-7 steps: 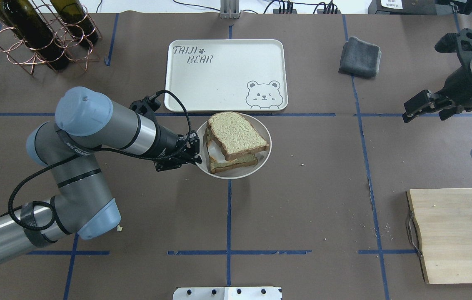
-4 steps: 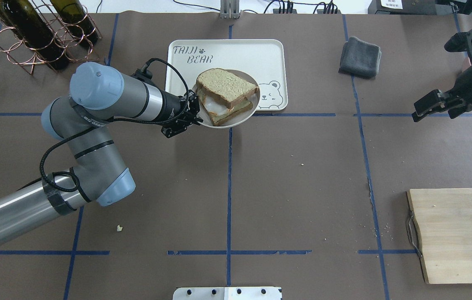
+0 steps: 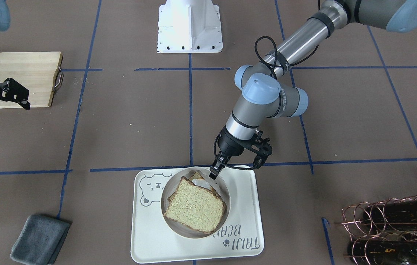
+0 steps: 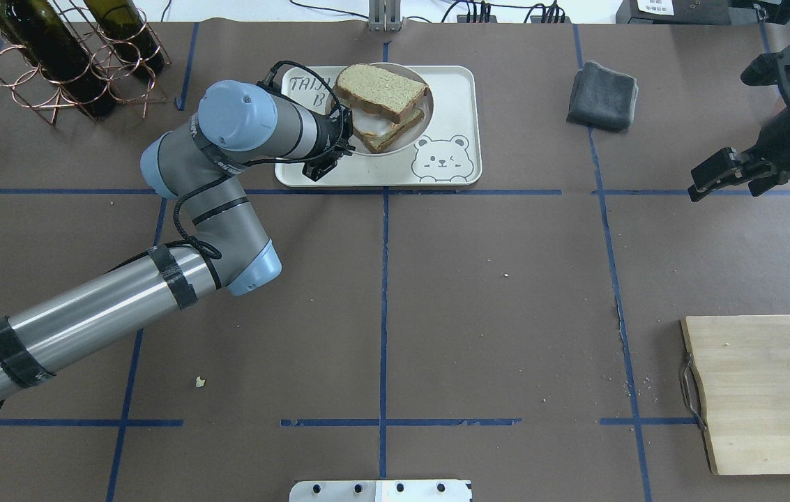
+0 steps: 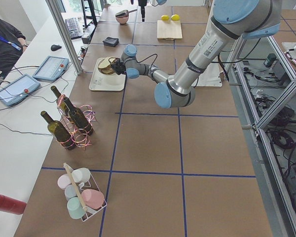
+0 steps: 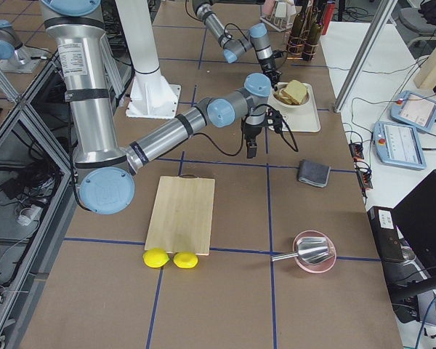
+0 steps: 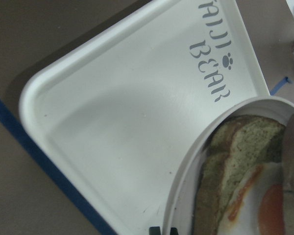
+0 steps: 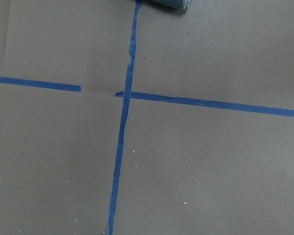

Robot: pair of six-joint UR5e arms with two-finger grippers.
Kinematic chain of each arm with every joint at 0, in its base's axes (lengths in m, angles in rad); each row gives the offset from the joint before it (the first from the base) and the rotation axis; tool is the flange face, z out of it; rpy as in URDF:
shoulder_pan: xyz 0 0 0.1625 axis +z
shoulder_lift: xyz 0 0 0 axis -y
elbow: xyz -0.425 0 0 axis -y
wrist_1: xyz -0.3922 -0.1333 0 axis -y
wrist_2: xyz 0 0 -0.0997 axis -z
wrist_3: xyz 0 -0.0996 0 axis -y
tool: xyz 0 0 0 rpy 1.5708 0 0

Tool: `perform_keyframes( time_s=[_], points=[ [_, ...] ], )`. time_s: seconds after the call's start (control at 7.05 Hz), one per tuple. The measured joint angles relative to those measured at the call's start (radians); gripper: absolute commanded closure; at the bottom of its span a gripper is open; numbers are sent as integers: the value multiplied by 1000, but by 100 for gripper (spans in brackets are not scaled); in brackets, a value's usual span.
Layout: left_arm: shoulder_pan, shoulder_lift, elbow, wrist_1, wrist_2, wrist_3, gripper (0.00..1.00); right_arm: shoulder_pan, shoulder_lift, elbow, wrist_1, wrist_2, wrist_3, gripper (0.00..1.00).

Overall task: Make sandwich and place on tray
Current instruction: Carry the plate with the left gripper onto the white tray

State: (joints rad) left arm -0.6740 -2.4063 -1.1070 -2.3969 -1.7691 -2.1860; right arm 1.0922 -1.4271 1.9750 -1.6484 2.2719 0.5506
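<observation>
Overhead exterior view: we found the sandwich (image 4: 381,92) on its plate (image 4: 417,132) within the outline of the tray (image 4: 450,104), toward the tray's 12 o'clock edge. We could not establish whether the plate rested on the tray floor or was held just above it.

The left gripper (image 4: 334,146) was at the plate's 8 o'clock and pinched the rim. In the front-facing view one finger (image 3: 214,172) met the rim; its partner was hidden beneath the plate. The left wrist view showed only dark fingertip ends at its bottom edge.

The left arm covered part of the tray lettering (image 4: 304,85), leaving only "TAIJ" and "B" legible overhead. The bear drawing (image 4: 442,157) at the tray's 5 o'clock corner was unobstructed there, but the plate cut it off in the front-facing view.

We saw the egg (image 7: 257,200) clearly only in the left wrist view, where the frame edge cropped the sandwich and the top slice was a blur.

The right gripper (image 4: 724,187) hung over bare table at 3 o'clock with its fingers spread and nothing between them. Its wrist camera showed only taped table, a corner of the grey cloth (image 8: 169,4) and a sliver of the tray's edge.

The wooden board (image 4: 771,390) at 4 o'clock ran off the frame.
</observation>
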Motion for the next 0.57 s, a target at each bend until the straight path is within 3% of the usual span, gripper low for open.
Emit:
perform_keyframes(
  time_s=[0.28, 0.43, 0.57],
  points=[
    [22, -17, 52, -18, 13, 0, 100, 0, 0, -1, 1, 0, 0, 0],
    [28, -21, 69, -21, 27, -1, 72, 0, 1, -1, 0, 0, 0, 0],
    [30, -22, 77, -21, 34, 0, 65, 0, 1, -1, 0, 0, 0, 0]
  ],
)
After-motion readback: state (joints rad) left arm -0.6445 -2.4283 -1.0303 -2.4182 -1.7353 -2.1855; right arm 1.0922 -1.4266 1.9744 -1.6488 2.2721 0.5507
